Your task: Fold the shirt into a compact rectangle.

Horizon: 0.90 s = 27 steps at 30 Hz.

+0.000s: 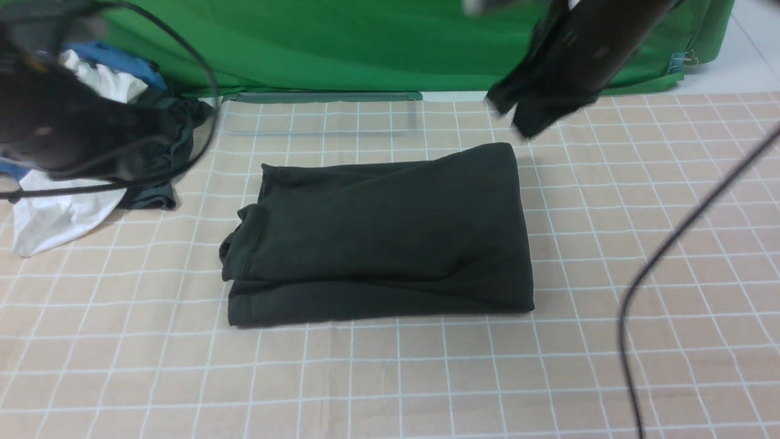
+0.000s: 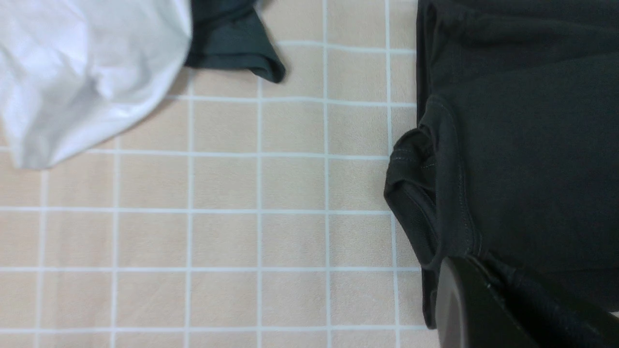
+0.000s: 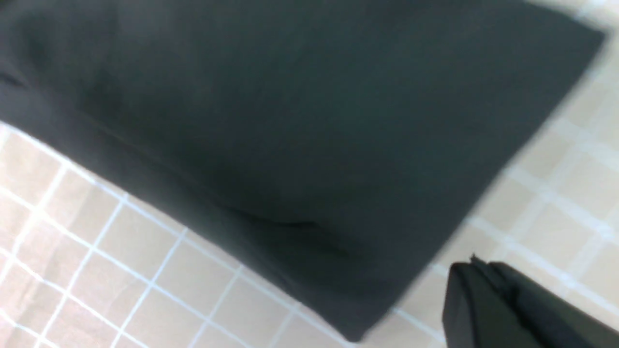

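The black shirt point(image 1: 384, 235) lies folded into a thick rectangle in the middle of the checked tablecloth point(image 1: 390, 378), its print and neck label hidden. My left gripper point(image 2: 476, 275) hovers raised over the shirt's point(image 2: 522, 135) left edge, where a sleeve hem bunches out. Its jaws are pressed together with nothing between them. My right gripper point(image 1: 518, 119) hangs blurred above the table just beyond the shirt's far right corner. In the right wrist view it point(image 3: 476, 270) is shut and empty, off the edge of the shirt point(image 3: 290, 121).
A white garment point(image 1: 55, 219) and a smaller dark grey-green garment point(image 1: 152, 195) are heaped at the far left, with blue cloth point(image 1: 122, 61) behind. A green backdrop point(image 1: 365, 42) closes the far side. A black cable point(image 1: 670, 244) crosses the right.
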Each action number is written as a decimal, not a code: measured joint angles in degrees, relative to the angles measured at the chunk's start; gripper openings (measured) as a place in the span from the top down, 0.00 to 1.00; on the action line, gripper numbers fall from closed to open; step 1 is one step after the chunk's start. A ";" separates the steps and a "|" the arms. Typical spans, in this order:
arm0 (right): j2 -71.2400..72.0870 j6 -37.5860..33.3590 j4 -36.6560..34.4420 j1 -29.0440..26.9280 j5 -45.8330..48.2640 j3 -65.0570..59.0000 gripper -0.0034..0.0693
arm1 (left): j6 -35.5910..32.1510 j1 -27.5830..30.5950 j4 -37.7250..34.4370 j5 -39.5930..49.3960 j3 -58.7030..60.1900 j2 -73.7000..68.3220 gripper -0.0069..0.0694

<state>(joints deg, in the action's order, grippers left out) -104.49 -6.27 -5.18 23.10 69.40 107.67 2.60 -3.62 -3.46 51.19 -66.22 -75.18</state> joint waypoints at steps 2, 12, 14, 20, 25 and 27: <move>4.99 0.00 1.05 -0.17 0.05 -0.06 0.90 | 0.00 1.00 0.15 -0.37 3.05 6.77 0.88; 38.14 0.00 2.01 -0.17 -25.99 -23.36 0.90 | 1.74 5.30 0.39 -7.34 22.98 35.63 0.88; 46.31 -0.05 2.37 -0.17 -36.25 -32.79 0.90 | 2.77 5.30 0.34 -9.56 26.63 40.98 0.88; 73.90 -0.33 3.04 -0.24 -71.98 -64.18 0.90 | 3.36 5.30 -1.14 -16.63 35.32 52.76 0.88; 88.52 -1.59 3.04 -0.24 -91.53 -82.58 0.90 | 3.44 5.30 -2.76 -20.92 39.27 56.13 0.88; 91.00 -1.65 3.04 -0.24 -93.08 -86.21 0.90 | 3.44 5.30 -3.61 -21.73 39.95 56.07 0.88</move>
<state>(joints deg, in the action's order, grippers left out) -13.49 -7.92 -2.14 22.86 -23.69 21.46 6.04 1.69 -7.07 29.46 -26.27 -19.11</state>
